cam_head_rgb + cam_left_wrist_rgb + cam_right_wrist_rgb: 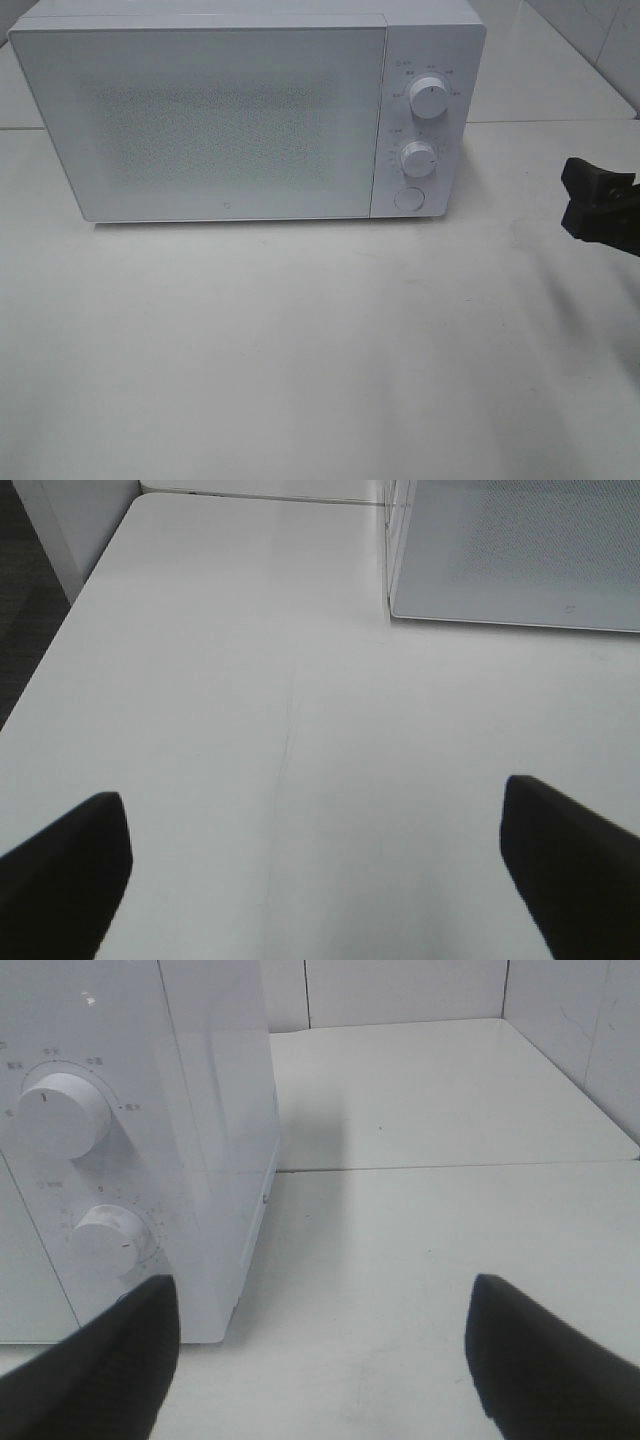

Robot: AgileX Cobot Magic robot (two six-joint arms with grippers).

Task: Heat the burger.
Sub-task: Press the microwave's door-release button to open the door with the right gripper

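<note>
The left gripper [310,795] hovers low over the table [250,680], black jaws spread wide with nothing between them. The right gripper [325,1285] gapes empty too, just off the microwave's [215,1110] dial end. The table is smooth, matte white. Farther back stands the boxy white microwave, door shut, window dotted, upper knob [428,97] over lower knob [418,158]. I cannot tell where the burger lies.

White microwave [245,115] stood at rear of white table [300,350], door [120,190] shut. Upper knob [429,96] sat above lower knob [418,158] on control panel [445,130]; round button [408,199] beneath both. Tiled wall [400,990] behind.
</note>
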